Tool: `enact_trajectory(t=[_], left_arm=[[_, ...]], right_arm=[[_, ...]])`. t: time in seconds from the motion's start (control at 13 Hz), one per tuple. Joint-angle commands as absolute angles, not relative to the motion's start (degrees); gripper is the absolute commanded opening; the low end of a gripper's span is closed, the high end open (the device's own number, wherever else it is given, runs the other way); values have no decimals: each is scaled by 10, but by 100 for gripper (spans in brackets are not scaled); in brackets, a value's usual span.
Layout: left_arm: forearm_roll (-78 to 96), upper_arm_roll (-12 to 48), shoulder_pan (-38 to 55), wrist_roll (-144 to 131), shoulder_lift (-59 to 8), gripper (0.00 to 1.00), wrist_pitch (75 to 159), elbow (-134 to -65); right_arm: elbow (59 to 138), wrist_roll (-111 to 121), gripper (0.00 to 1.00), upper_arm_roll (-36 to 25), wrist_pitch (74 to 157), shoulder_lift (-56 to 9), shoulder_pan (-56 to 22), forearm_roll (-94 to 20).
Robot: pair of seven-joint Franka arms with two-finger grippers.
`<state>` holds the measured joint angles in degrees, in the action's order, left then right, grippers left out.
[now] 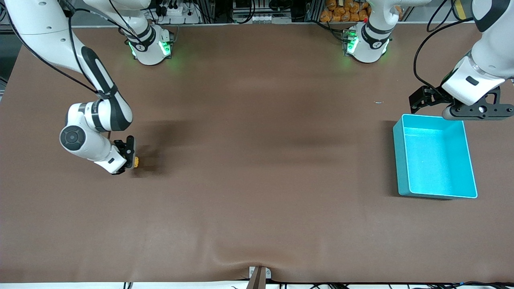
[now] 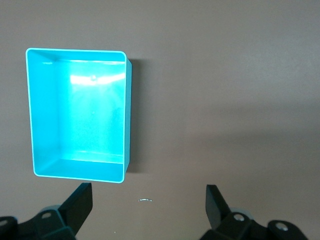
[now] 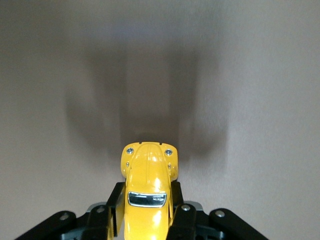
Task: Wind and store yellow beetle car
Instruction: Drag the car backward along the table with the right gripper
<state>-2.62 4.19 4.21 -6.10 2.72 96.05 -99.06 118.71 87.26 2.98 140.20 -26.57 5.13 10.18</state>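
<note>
The yellow beetle car (image 3: 147,187) sits between the fingers of my right gripper (image 3: 147,210), which is shut on its sides. In the front view the right gripper (image 1: 130,158) is low at the table toward the right arm's end, with only a bit of the yellow car (image 1: 136,161) showing past it. My left gripper (image 2: 148,205) is open and empty, up over the table just by the turquoise bin (image 2: 80,112). In the front view the left gripper (image 1: 453,105) hangs above the bin's (image 1: 435,158) rim nearest the robots' bases. The bin is empty.
A small pale speck (image 1: 378,102) lies on the brown table cover between the bin and the left arm's base; it also shows in the left wrist view (image 2: 145,200). A bracket (image 1: 259,275) sits at the table's near edge.
</note>
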Motion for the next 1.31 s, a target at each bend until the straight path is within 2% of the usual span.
enact_trajectory(t=[0.0,0.69,0.77,0.85,1.0,1.23], left_arm=[[-25,44,39,-58,27,100,957,-984],[-25,44,39,-58,27,100,957,-984],[-25,44,39,-58,27,100,957,-983],[-25,44,39,-58,27,100,957,-983],[-25,44,39,-59,28,100,957,-983],[-25,44,39,-58,27,100,957,-984]], right_arm=[[1184,893,37,36,1412,-283,83,119],[1182,905,41,37,1415,-283,114,118],[1180,905,44,37,1415,-283,114,118],[1180,905,51,37,1415,-283,115,117],[1176,904,100,38,1413,-283,128,113],[1158,905,100,41,1388,-275,142,111]])
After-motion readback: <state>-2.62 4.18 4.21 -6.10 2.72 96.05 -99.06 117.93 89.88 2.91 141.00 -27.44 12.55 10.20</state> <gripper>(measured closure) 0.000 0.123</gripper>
